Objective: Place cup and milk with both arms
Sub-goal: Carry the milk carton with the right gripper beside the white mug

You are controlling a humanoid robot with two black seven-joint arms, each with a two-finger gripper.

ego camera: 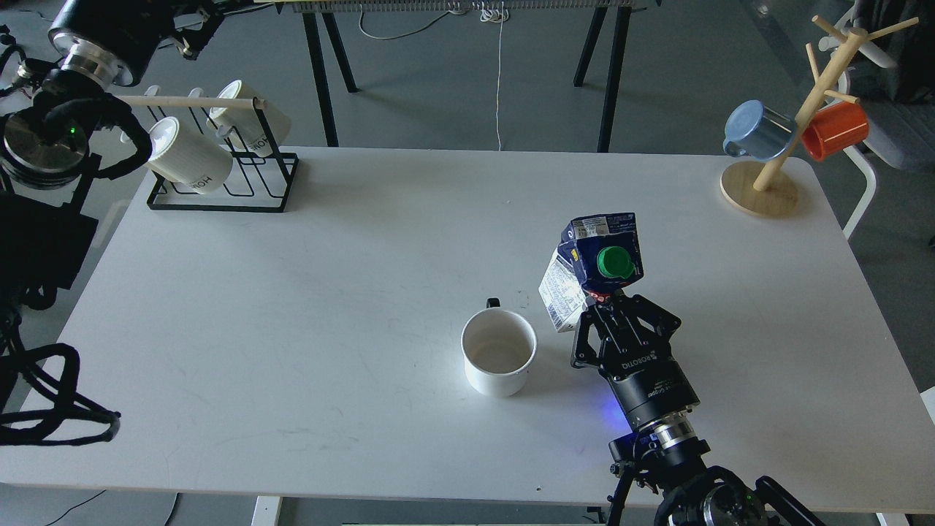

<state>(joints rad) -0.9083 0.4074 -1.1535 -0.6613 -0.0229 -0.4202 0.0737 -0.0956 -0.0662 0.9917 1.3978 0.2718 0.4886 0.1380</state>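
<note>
Clamped around the lower body of the milk, the jaws of the right gripper grip the dented dark-blue and white carton from its near side, and the carton leans toward the camera with its round green cap facing up and forward. Whether the carton's base touches the white table cannot be told, since the gripper hides it. Seen from the table's centre, the carton sits at about three o'clock. At eight o'clock from the carton, just beside it but apart, the cup stands upright and open-mouthed on the table, its small dark handle pointing to twelve o'clock. The left arm rises along the view's left edge at about ten o'clock; its far end is partly out of sight, but its jaws are wide open. A black wire rack at ten o'clock carries cream ribbed mugs lying on their sides. At two o'clock a wooden mug tree holds a blue mug and an orange mug, well apart from the carton.
</note>
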